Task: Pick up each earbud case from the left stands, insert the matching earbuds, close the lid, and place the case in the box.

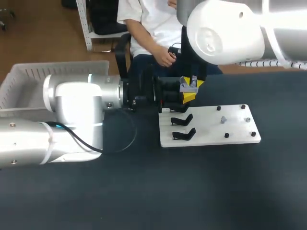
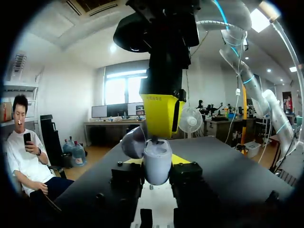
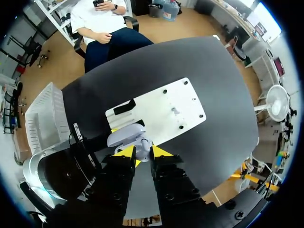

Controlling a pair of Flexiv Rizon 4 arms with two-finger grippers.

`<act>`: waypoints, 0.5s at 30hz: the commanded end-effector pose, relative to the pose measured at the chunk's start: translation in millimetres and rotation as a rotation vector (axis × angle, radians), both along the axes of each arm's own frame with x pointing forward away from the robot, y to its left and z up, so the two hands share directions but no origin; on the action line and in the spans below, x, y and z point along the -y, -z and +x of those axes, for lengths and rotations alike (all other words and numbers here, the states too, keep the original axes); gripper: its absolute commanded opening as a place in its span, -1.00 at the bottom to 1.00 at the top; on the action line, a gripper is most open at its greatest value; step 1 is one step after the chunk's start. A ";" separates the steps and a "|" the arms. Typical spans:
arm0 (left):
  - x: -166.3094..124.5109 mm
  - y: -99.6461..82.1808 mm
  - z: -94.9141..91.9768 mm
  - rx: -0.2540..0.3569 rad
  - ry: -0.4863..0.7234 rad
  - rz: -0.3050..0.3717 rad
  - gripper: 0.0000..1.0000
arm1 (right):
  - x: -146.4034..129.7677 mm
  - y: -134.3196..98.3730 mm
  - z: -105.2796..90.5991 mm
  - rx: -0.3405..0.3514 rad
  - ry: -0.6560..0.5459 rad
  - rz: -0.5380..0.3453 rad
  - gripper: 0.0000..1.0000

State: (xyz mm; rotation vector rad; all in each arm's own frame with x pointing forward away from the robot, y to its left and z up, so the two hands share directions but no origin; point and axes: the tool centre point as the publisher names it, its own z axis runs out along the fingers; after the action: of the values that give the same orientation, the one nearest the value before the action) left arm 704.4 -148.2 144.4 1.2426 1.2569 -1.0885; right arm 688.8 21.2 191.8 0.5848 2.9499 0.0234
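A pale lilac earbud case (image 2: 157, 164) with its lid (image 2: 133, 142) swung open sits upright between the fingers of my left gripper (image 2: 156, 175), which is shut on it. It is held above the far left corner of the white board (image 1: 211, 139). My right gripper (image 3: 143, 153) comes straight down onto the case's open top, its yellow tips pinching a small pale earbud (image 3: 142, 146) at the opening. In the head view both grippers meet at the case (image 1: 188, 86). Another small grey earbud (image 1: 223, 120) lies among the pegs on the board's right half.
Black stands (image 1: 182, 120) on the board's left half are bare. A white slatted box (image 1: 29, 79) stands at the table's far left, behind my left arm. Small black pegs (image 1: 226, 135) dot the board's right half.
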 end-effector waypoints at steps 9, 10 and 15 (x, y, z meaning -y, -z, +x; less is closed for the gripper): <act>0.0 0.7 -1.9 0.006 -0.009 -0.006 -1.00 | 0.5 3.8 -2.3 0.000 0.004 0.010 -1.00; 0.0 0.7 -1.9 0.006 -0.009 -0.006 -1.00 | 0.5 3.5 -2.3 0.001 0.004 0.011 -1.00; 0.0 0.7 -1.9 0.006 -0.009 -0.006 -1.00 | 0.0 2.4 -1.2 0.001 -0.003 0.008 -1.00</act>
State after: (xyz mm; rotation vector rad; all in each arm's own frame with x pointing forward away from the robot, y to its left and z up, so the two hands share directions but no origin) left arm 704.6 -148.1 143.7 1.2424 1.2568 -1.0879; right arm 689.0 21.5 189.8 0.5795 2.9554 0.0354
